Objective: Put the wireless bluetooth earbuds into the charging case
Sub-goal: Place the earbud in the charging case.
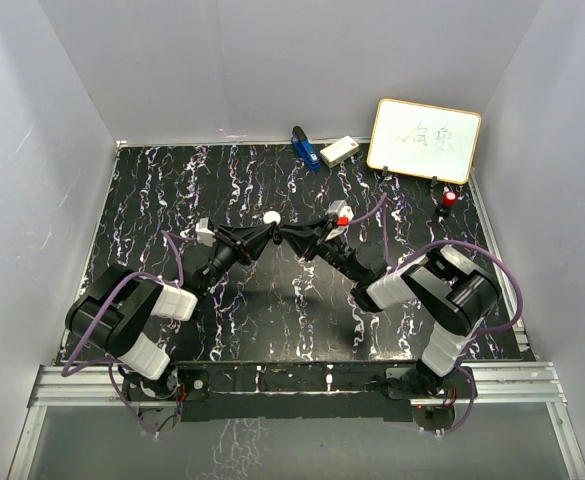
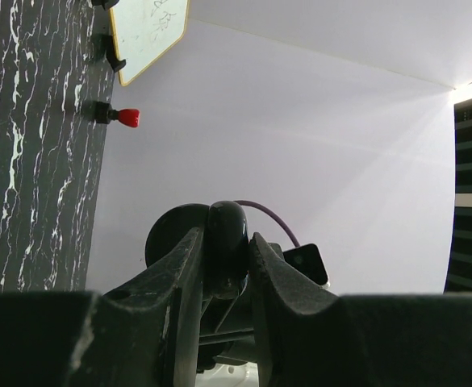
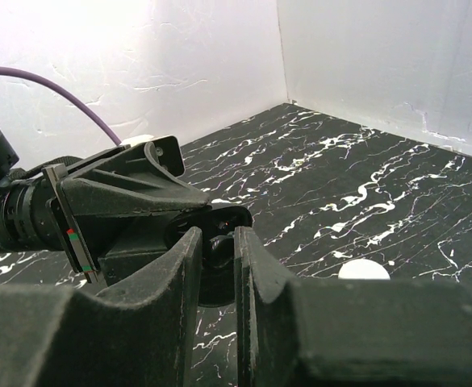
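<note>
table (image 1: 172, 200): flat black top with white marble-like veins
walls (image 1: 272, 60): plain pale panels, matte; rough texture in the right wrist view
left gripper (image 2: 226, 236): matte black moulded plastic fingers, rolled sideways, clamped on the charging case; only a narrow gap, filled by the case
charging case (image 2: 227, 219): black, glossy, rounded; off the table at mid-table where the two arms meet; no logo readable
white puck (image 1: 271, 217): round, flat and smooth; lies on the table just beyond the left gripper's tip
blue item (image 1: 304, 148): elongated, blue and black plastic, at the far edge; type unclear
earbuds: not made out in any view, too small or hidden
right gripper (image 3: 217, 235): black plastic fingers nearly together, tips at the case's dark round face; cannot tell whether they hold anything
white box (image 1: 339, 151): small rectangular block, just right of the blue item
whiteboard (image 1: 424, 140): white, light wood-coloured frame, rounded corners, propped on black feet; dark handwritten marks, not legible
red-capped piece (image 1: 450, 199): small black body, red top, near the whiteboard
</note>
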Action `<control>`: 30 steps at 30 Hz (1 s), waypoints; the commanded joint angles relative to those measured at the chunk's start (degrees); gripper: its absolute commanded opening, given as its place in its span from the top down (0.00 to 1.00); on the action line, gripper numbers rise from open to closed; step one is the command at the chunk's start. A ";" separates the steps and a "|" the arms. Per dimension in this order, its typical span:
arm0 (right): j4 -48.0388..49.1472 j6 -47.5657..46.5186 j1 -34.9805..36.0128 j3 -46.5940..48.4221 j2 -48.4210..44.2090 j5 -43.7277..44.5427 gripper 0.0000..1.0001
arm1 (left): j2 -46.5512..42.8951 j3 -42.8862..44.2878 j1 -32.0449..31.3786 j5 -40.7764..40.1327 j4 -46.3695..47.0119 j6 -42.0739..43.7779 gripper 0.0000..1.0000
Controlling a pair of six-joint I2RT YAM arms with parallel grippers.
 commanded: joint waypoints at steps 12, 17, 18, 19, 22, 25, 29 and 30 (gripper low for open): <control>19.22 1.22 0.18 -1.42 -5.72 0.84 0.45 | 2.81 2.34 -0.26 -0.21 10.33 -0.92 1.00; 19.10 1.25 0.19 -2.75 -8.57 2.09 0.41 | 5.59 1.72 -0.27 -0.06 13.22 -1.35 1.00; 18.93 0.60 0.16 -2.95 -8.93 2.43 0.40 | 6.22 1.53 -0.27 -0.04 14.03 -1.62 1.00; 18.54 0.04 0.12 -3.07 -9.22 2.88 0.40 | 6.97 1.42 -0.27 0.10 15.04 -1.81 1.00; 15.22 -2.19 0.15 -3.59 -10.89 6.04 0.43 | 9.07 1.92 -0.28 1.34 17.18 -2.32 1.00; 7.84 -4.50 0.12 -4.15 -15.00 10.56 0.48 | 10.03 3.02 -0.27 2.64 17.09 -1.94 1.00; -20.07 -5.21 0.11 2.24 -23.00 17.43 0.39 | 8.51 3.08 -0.22 3.03 14.72 -0.13 1.00; -28.90 -5.69 0.11 5.30 -24.16 19.22 0.35 | 7.74 3.01 -0.26 2.99 13.72 0.53 1.00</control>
